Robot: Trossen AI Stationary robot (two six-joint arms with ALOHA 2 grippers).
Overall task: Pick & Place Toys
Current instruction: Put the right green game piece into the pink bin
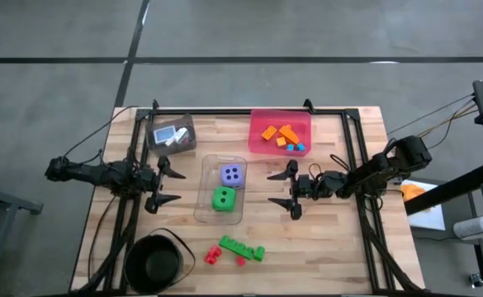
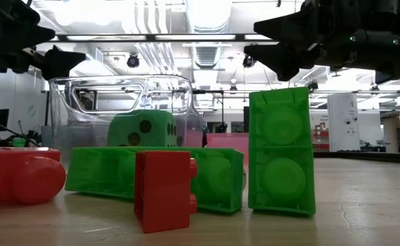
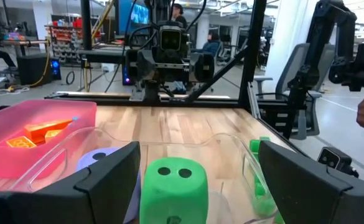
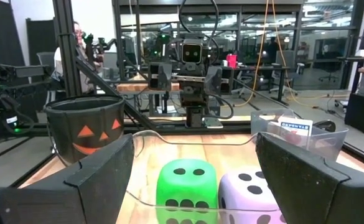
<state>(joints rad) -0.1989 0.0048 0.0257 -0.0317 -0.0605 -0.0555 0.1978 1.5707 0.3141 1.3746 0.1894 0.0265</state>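
A clear bin (image 1: 204, 206) at the table's middle holds a purple dotted die (image 1: 232, 174) and a green dotted die (image 1: 223, 199), both resting on its floor. Green bricks (image 1: 241, 247) and red bricks (image 1: 214, 255) lie on the table near the front edge, one green brick standing on end (image 2: 280, 152). My left gripper (image 1: 177, 186) is open and empty just left of the clear bin, facing the green die (image 3: 172, 186). My right gripper (image 1: 271, 189) is open and empty just right of the bin, facing both dice (image 4: 185, 180).
A pink bin (image 1: 258, 147) with orange and teal bricks stands at the far middle-right. A grey bin (image 1: 190, 132) with picture cards stands at the far left. A black round bowl (image 1: 153, 262) sits at the front left. Bare wood lies at the front right.
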